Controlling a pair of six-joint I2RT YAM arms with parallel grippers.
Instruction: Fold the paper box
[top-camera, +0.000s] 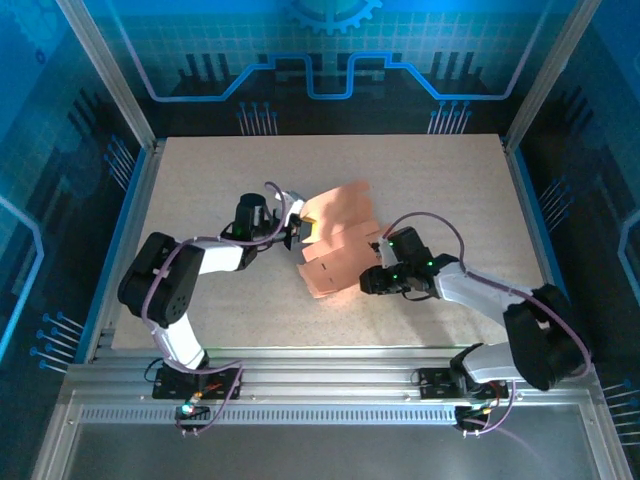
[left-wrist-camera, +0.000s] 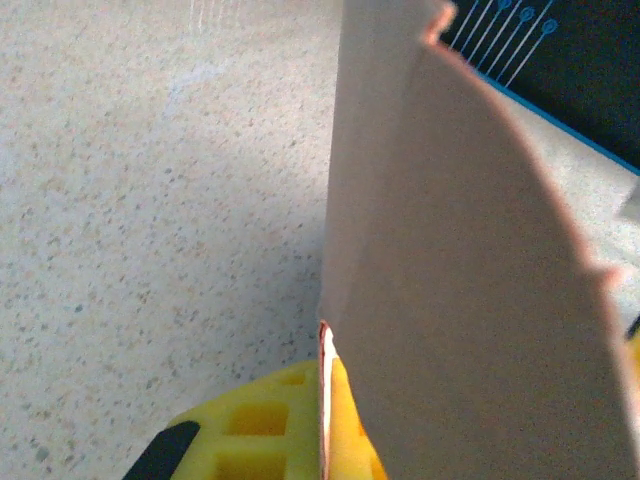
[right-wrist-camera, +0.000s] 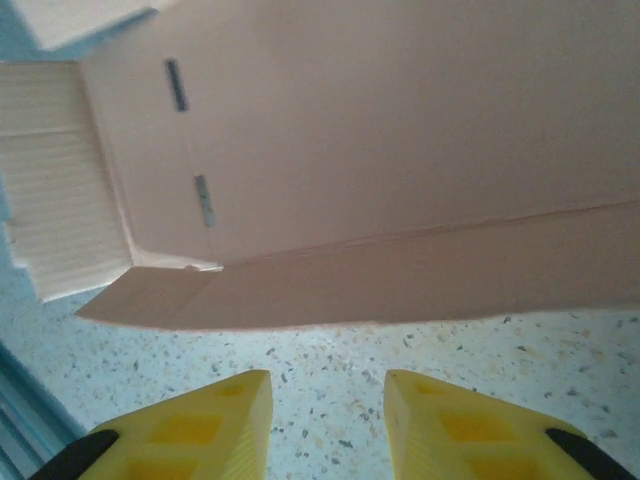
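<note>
Paper box: the paper box (top-camera: 338, 245) sits mid-counter between the two arms. It is partly raised, with its panels tilted and not yet squared up.
Counter: the speckled counter (top-camera: 200, 180) lies under the cardboard.
Left end effector: the left end effector (left-wrist-camera: 322, 420) is clamped on a thin upright panel at the box's left side, with a yellow pad pressed to each face.
Right end effector: the right end effector (right-wrist-camera: 328, 420) has its fingers parted with nothing between them (just bare counter in the gap). It stops just short of a low flap that juts toward it.
Slots: two small dark slots (right-wrist-camera: 190, 140) show in one panel in the right wrist view.
Step, as I judge it: one arm anchors the box while the other lines up to push or pinch the low flap.
Risk, crumpling: the card looks thin, so a push off the crease could buckle a panel rather than fold it.
Risk, slipping: the single pinch holds little cardboard, so a hard shove from the right may pivot the box or pull it free.
Risk, missing: fingers coming in low could slide under the flap and scrape the counter.
</note>
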